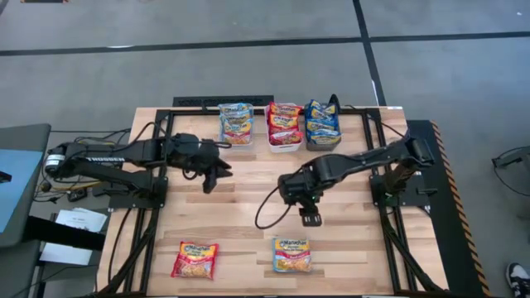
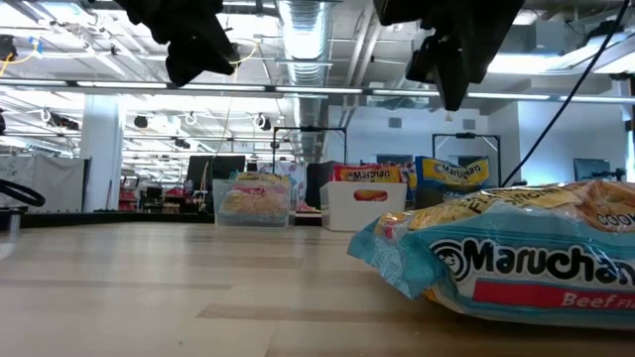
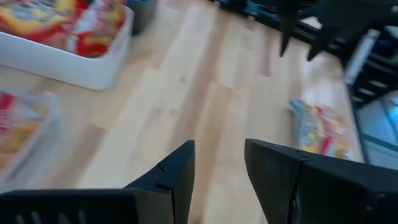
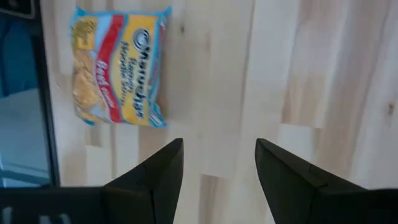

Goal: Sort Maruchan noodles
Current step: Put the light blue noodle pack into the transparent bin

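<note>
High view shows me two loose Maruchan noodles packets left on the tabletop (image 1: 248, 194): a blue packet (image 1: 291, 254) and a red packet (image 1: 195, 259), both on the far side of the right hand (image 1: 309, 217) from the three bins. The clear bin (image 1: 236, 124), white bin (image 1: 284, 126) and dark bin (image 1: 323, 124) each already carry stacked packets, sorted by colour as far as I can judge.

My right hand hangs above the boards just short of the blue packet, its fingers partly open with nothing between them. The left hand (image 1: 214, 175) sits off to the side of it, nearer the clear bin, partly open and also empty.

I take the step in hand to be picking up the blue packet. To do it well I would bring the right hand on until it is over the packet's middle, turn the wrist so the fingers straddle the short width, then come down until the tips meet the wood before pinching; the wrapper looks slippery and puffy, so a grip on the edge may slide off.

Right wrist view gives me what the high view cannot: the packet's angle against my own fingers (image 4: 155, 177). Low view shows both hands well off the tabletop, which from above I cannot gauge.
</note>
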{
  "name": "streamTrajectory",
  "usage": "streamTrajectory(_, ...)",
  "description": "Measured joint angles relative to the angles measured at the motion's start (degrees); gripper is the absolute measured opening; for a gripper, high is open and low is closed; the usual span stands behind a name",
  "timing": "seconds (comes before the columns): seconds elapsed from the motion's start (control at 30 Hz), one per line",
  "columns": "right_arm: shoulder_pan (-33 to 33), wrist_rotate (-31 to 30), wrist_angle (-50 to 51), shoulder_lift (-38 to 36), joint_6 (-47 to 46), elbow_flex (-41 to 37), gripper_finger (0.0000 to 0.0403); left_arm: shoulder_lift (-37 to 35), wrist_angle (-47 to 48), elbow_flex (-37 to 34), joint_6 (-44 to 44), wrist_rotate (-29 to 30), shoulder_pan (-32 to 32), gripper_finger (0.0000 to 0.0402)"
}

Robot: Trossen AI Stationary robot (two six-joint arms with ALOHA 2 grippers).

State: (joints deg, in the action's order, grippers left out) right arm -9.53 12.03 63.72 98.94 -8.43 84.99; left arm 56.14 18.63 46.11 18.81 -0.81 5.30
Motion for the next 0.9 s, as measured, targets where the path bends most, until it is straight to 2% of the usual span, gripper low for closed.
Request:
streamTrajectory(0.13, -1.98, 0.11, -1.76, 0.0, -2.62, 0.0, 0.0221, 0.0, 0.01, 0.0, 1.52, -2.03, -2.49, 0.0128)
streamTrajectory(0.5, -7.29, 0.18, -6.61, 1.96, -12.66, -0.09, 0.0221, 0.02, 2.25, 0.0, 7.39, -1.95, -13.5, 0.0128)
streamTrajectory(0.9, -11.16, 0.66, -11.02, 8.64, -14.66, -0.08, 0.0221, 0.02, 1.4, 0.0, 9.99, -0.57, -20.68, 0.0128)
